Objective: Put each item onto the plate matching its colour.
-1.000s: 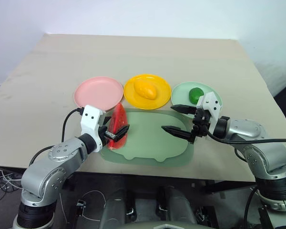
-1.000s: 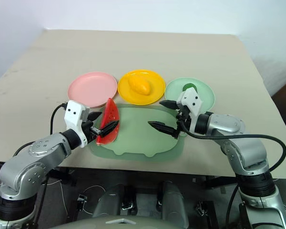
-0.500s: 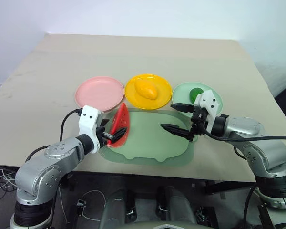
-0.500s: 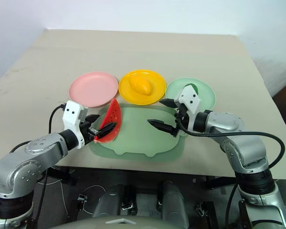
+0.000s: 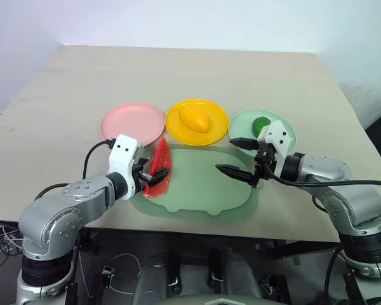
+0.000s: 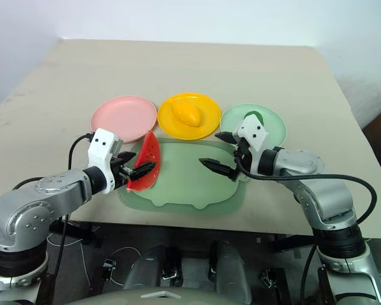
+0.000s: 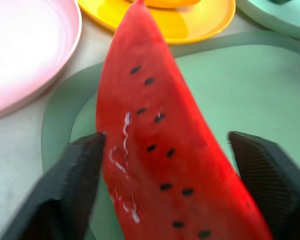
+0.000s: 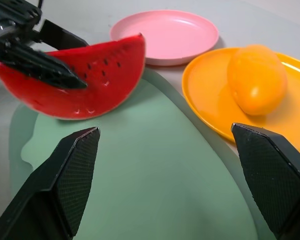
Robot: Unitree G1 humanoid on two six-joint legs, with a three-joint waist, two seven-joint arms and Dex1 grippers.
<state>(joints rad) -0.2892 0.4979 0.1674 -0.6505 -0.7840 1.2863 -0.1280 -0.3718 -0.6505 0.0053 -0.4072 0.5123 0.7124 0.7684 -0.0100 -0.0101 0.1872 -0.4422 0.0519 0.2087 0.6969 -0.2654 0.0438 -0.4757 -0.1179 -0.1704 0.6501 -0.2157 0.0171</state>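
A red watermelon wedge [image 5: 159, 166] stands tilted on its rind at the left end of the pale green tray [image 5: 203, 190], just in front of the pink plate [image 5: 124, 121]. My left gripper [image 5: 157, 173] is closing on it, one black finger at each red face [image 7: 155, 150]. The yellow mango [image 5: 194, 119] lies on the yellow plate [image 5: 178, 127]. On the mint green plate [image 5: 284, 132] sits the small green fruit [image 5: 260, 125]. Over the tray's right end my right gripper [image 5: 225, 154] hovers open, holding nothing.
The three plates sit in a row across the middle of the beige table [image 5: 197, 70], with the wavy-edged tray directly in front of them. Bare tabletop stretches behind the plates and on the far left. The table's front edge runs just below the tray.
My left gripper's fingers have closed in on the watermelon wedge, and its wrist has tipped a little. The right gripper has stayed where it was, open.
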